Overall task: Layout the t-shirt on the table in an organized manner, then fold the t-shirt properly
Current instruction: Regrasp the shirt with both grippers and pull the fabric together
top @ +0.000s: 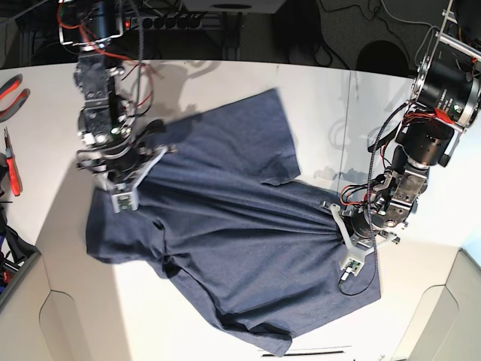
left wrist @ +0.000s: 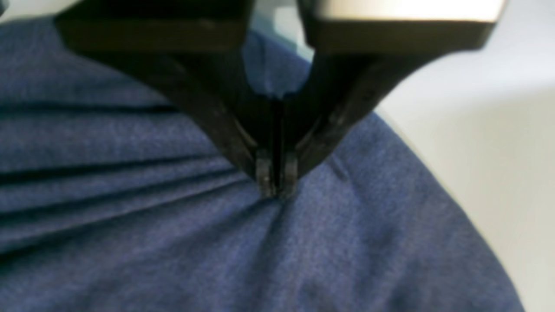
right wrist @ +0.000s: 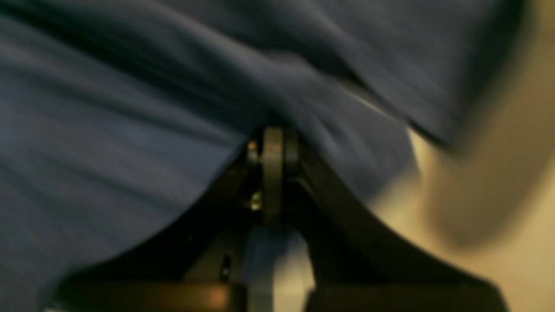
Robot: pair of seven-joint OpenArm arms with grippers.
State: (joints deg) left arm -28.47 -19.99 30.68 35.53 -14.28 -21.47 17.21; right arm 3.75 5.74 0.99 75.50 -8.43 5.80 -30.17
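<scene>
The navy-blue t-shirt [top: 233, 241] lies crumpled on the white table [top: 331, 98], lettering hidden, with tight folds running between the two grippers. My left gripper [top: 338, 218] is at the shirt's right side. In the left wrist view its fingertips [left wrist: 264, 177] are shut on a pinch of the t-shirt [left wrist: 130, 216], and wrinkles fan out from them. My right gripper [top: 150, 162] is at the shirt's upper left. The blurred right wrist view shows the right gripper [right wrist: 273, 138] shut, with the t-shirt [right wrist: 108, 130] bunched at its tips.
Red-handled tools [top: 11, 94] lie at the table's left edge. Cables and dark equipment [top: 188, 22] line the back. A thin dark seam [top: 351, 113] crosses the tabletop on the right. A dark strip [top: 304, 350] lies near the front edge below the shirt's hem.
</scene>
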